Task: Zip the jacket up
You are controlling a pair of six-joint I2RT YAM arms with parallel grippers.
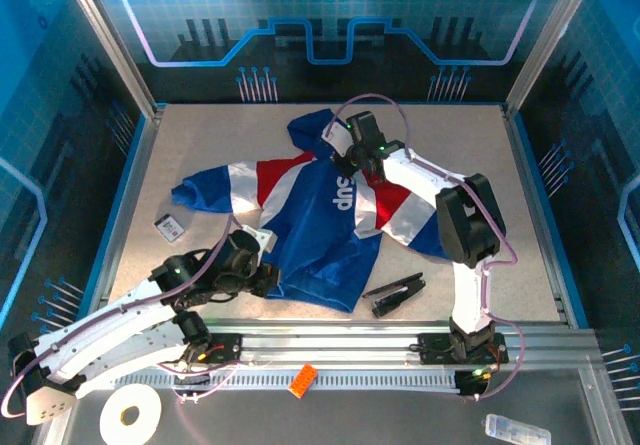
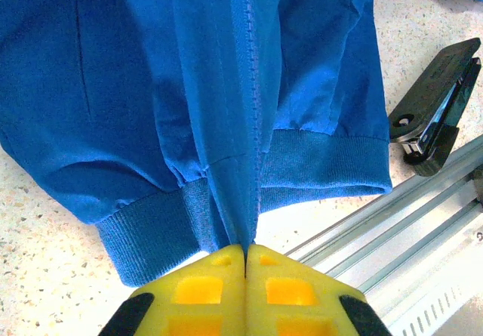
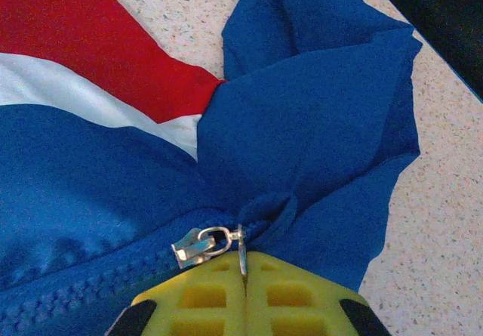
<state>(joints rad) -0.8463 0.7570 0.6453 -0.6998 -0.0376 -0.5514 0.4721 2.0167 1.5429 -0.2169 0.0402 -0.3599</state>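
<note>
The table (image 1: 200,145) has the jacket (image 1: 310,235) spread flat mid-surface, hood toward 12 o'clock and hem toward 6. The left claw (image 2: 246,249) is at the jacket's 7 o'clock edge, fingers pinched together on the ribbed hem right where the zipper line ends. The right claw (image 3: 244,264) is up at 12 by the collar, clamped on the zipper pull (image 3: 242,254), with the slider just to its 9. A black stapler (image 1: 398,293) lies at the jacket's 4 o'clock, close to the hem. A tape roll (image 1: 131,415) sits way down at 7.
</note>
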